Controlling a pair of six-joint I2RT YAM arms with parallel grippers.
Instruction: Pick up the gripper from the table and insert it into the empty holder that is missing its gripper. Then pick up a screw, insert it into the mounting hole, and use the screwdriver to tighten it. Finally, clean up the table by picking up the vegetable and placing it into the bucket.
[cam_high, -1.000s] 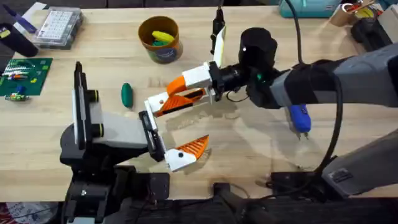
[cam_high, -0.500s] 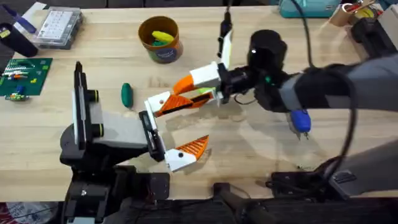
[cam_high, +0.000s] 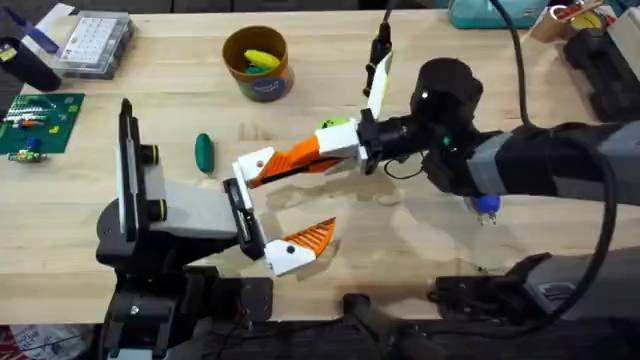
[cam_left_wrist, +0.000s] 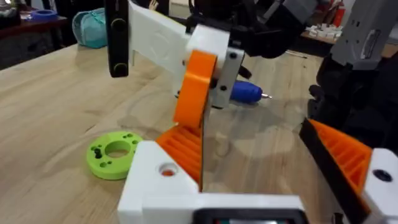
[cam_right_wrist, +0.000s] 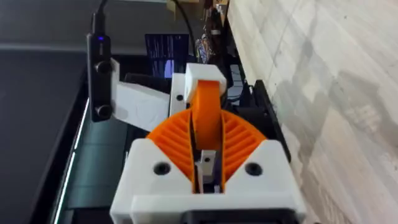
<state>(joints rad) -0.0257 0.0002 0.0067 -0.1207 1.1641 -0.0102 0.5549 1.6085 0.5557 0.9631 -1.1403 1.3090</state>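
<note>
The orange ribbed gripper lies nearly level above the table, its white base against the upper end of the black holder on my left arm. My right gripper is shut on its tip; its pads clamp the orange wedge. My left gripper stands open, with one mounted orange finger at the plate's lower end. The blue screwdriver lies under my right arm. The green vegetable rests left of the holder, below the yellow bucket. I cannot make out a screw.
A green disc with holes lies just behind the held piece. A clear parts box and a green circuit board sit at the far left. The bucket holds yellow and green items. Bare planks stretch along the front right.
My right arm has drawn back to the right and turned at the wrist, uncovering the green disc. The orange gripper's base has stayed at the holder.
</note>
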